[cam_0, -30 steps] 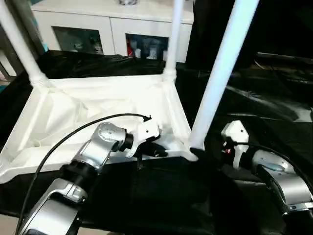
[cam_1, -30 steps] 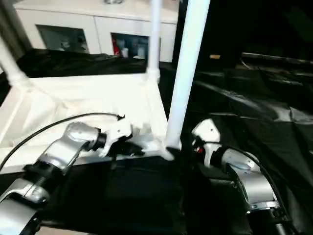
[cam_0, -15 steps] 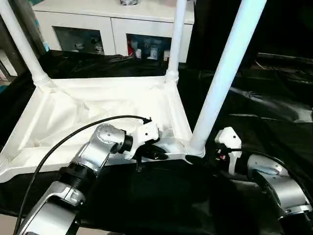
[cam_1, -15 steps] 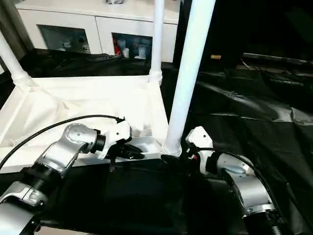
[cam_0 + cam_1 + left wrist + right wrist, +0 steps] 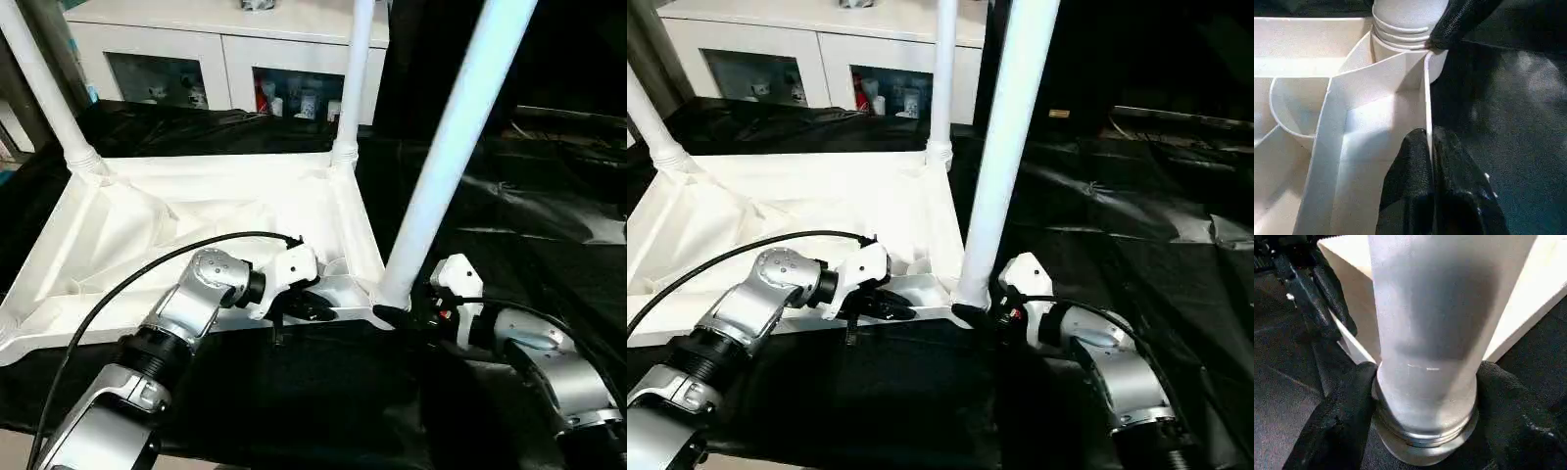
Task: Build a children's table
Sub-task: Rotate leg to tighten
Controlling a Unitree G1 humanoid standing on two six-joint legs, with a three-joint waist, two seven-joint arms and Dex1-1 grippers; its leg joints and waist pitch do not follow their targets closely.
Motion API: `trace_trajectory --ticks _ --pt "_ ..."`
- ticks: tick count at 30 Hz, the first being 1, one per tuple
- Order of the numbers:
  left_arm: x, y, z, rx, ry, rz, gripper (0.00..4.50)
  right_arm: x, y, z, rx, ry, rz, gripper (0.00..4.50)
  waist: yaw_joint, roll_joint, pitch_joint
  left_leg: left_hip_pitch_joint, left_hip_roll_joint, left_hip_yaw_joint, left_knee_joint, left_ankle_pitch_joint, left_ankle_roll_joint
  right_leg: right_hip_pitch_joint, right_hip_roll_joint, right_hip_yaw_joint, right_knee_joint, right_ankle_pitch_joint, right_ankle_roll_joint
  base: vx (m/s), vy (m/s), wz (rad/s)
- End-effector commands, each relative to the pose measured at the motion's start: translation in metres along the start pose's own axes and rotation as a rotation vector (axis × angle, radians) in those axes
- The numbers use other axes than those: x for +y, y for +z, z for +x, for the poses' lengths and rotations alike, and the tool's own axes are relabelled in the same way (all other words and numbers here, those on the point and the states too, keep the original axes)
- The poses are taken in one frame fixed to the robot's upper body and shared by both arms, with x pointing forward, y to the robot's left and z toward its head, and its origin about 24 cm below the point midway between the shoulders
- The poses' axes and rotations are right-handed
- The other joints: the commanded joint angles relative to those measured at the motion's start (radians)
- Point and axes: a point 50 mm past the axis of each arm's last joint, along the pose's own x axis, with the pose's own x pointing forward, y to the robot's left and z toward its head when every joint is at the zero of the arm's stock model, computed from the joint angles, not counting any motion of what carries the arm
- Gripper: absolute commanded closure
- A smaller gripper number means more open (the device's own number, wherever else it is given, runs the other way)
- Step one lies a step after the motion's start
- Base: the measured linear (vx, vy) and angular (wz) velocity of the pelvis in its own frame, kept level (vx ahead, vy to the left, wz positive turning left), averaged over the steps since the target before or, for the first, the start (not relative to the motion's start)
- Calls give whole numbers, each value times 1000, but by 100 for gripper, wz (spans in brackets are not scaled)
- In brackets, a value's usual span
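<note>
Change since a second ago: my right tool has moved onto the near leg, fingers straddling its base. Left tool clamped on children's table rim.

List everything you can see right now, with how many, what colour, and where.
Tabletop: one, white, upside down on the black cover.
Legs: three seen, white, upright in corner sockets; near right one between the right jaws.
Black cover: one, draped over the work surface.
Cabinet: one, white, glass doors, behind.
Left gripper: black jaws pinching the tabletop's near rim.
Right gripper: black jaws around the near right leg's base.
Forearms: two, silver.
</note>
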Motion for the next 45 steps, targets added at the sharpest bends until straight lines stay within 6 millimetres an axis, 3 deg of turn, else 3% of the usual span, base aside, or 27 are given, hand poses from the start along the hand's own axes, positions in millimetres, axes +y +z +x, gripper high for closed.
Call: trace_trajectory --ticks 1,4,7,8,9,10,12,14,15,17,19,20,24,25,27,29,31,32,34,35,40,45 --pt "1 6 15 -75 58 -38 450 -4 -2 6 -36 -113 78 178 0 -22 -60 11 38 -16 -68 -201 61 38 -50 32 -70 -252 -219 0 0 0" --pt "6 7 22 -62 128 -47 450 -5 -5 11 -56 -200 123 178 -3 -22 -57 13 36 -17 -69 -222 43 36 -51 33 -78 -317 -196 0 0 0" --pt "12 12 43 -33 267 -66 450 -5 -11 26 -76 -407 228 178 -4 -21 -56 20 34 -19 -72 -261 17 27 -52 33 -86 -381 -176 0 0 0" --pt "13 14 50 -32 296 -81 450 -5 -10 30 -86 -464 232 178 -3 -26 -55 16 33 -21 -74 -264 17 33 -52 31 -88 -399 -164 0 0 0" --pt "12 18 58 -31 322 -92 450 -5 -7 35 -104 -520 238 178 -2 -21 -53 22 34 -19 -74 -277 15 24 -51 34 -92 -414 -158 0 0 0" --pt "12 20 63 -30 335 -92 450 -4 -5 39 -117 -543 252 178 -2 -18 -53 25 33 -18 -72 -290 15 21 -52 35 -95 -426 -157 0 0 0" --pt "11 23 68 -30 344 -91 450 -3 -2 43 -128 -556 268 178 -2 -16 -55 20 32 -22 -75 -289 15 27 -53 34 -97 -436 -146 0 0 0" --pt "10 25 72 -30 346 -85 450 -1 1 48 -131 -546 267 178 -2 -18 -57 15 33 -24 -78 -275 18 32 -51 32 -94 -404 -139 0 0 0" --pt "8 26 74 -34 337 -78 450 2 4 52 -146 -515 274 178 -2 -13 -57 15 32 -23 -78 -275 20 32 -51 33 -93 -387 -142 0 0 0" --pt "7 28 77 -35 322 -56 450 6 7 56 -163 -488 276 178 -2 -17 -57 14 31 -22 -77 -276 30 32 -51 34 -94 -380 -142 0 0 0" --pt "7 26 74 -39 303 -42 450 6 8 53 -196 -471 298 178 -2 -16 -57 14 32 -22 -77 -277 32 31 -51 34 -94 -379 -144 0 0 0" --pt "7 26 74 -39 303 -42 450 6 8 52 -197 -470 298 122 -2 -17 -57 14 32 -22 -78 -278 33 32 -51 33 -94 -381 -144 0 0 0" --pt "9 23 67 -45 288 -35 450 4 11 45 -206 -427 262 102 -2 -18 -55 11 32 -25 -80 -293 36 34 -54 32 -97 -415 -135 0 0 0" --pt "12 19 59 -34 271 -25 450 2 12 35 -178 -349 210 73 -1 -18 -56 11 33 -23 -79 -287 37 33 -54 33 -97 -410 -133 0 0 0" --pt "10 16 52 -45 214 -10 450 0 10 24 -142 -295 161 64 1 -21 -56 7 33 -24 -78 -273 47 39 -53 32 -94 -393 -131 0 0 0" --pt "6 12 43 -59 129 12 450 -3 10 9 -106 -220 112 64 1 -24 -55 1 34 -25 -78 -259 61 45 -56 33 -92 -389 -128 0 0 0" --pt "3 9 37 -58 75 11 450 -4 9 -2 -68 -158 69 64 -2 -23 -56 2 35 -23 -76 -253 65 40 -55 33 -92 -390 -135 0 0 0" --pt "3 9 36 -57 63 13 450 -4 9 -4 -60 -144 60 64 0 -23 -58 9 35 -20 -73 -245 67 36 -55 34 -91 -377 -146 0 0 0" --pt "0 5 29 -41 17 12 450 -6 8 -15 -24 -94 23 64 2 -24 -58 5 39 -21 -74 -221 71 41 -54 33 -84 -331 -168 0 0 0" --pt "-1 4 27 -36 -10 15 450 -7 8 -18 -9 -68 16 64 3 -21 -59 9 41 -19 -73 -211 75 37 -52 34 -81 -299 -182 0 0 0" --pt "-5 1 15 -41 -88 13 450 -10 10 -27 37 3 -23 64 3 -22 -60 8 41 -17 -69 -192 91 40 -51 33 -69 -219 -224 0 0 0" --pt "-3 2 12 -47 -83 12 450 -8 7 -25 85 60 -57 64 2 -27 -58 9 41 -17 -69 -206 80 41 -54 33 -71 -253 -221 0 0 0"
